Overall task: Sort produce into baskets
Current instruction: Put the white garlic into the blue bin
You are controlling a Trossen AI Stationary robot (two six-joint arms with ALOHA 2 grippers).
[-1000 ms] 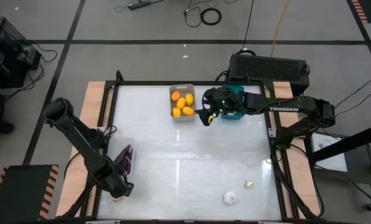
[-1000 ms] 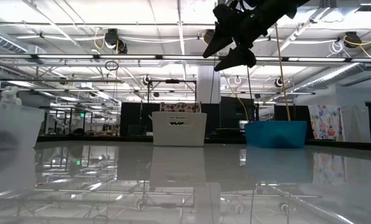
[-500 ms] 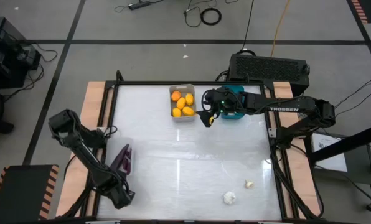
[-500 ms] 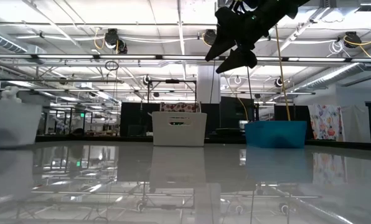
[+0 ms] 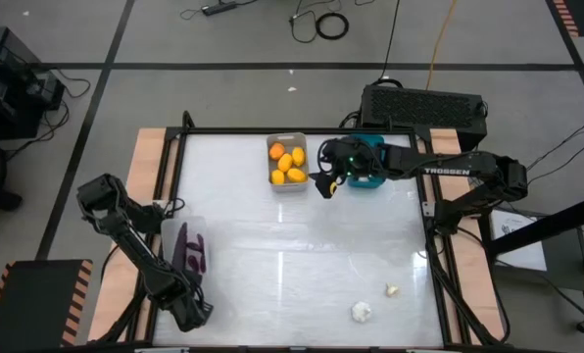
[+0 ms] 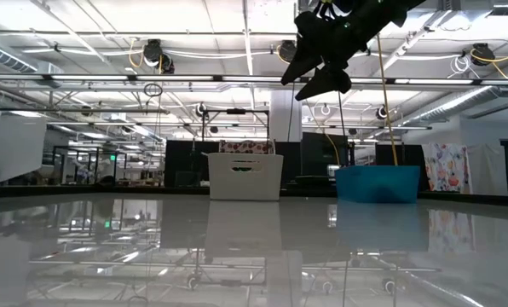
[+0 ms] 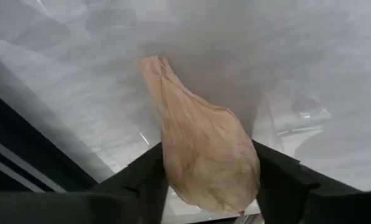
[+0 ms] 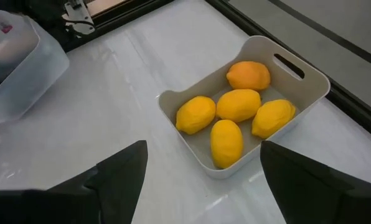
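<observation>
A cream garlic bulb (image 7: 204,158) is gripped between the fingers of the left gripper (image 5: 189,312) at the lower left of the high view, just below the clear basket (image 5: 170,230), in which dark purple eggplants (image 5: 191,251) lie. The step in hand appears to be carrying this bulb to its basket. Judging by what is sorted so far, the teal basket (image 5: 369,176) at the upper middle is the likely target — a long carry across the table (image 5: 302,245).

The right gripper (image 5: 324,183) hangs with its fingers spread wide and empty between the grey basket (image 5: 288,142), filled with yellow and orange fruits (image 8: 238,104), and the teal one. It stands near the drop-off and may have to be cleared. Two more garlic bulbs (image 5: 362,312) lie loose at the lower right. A black vented box (image 5: 424,103) sits beyond the table's upper edge.
</observation>
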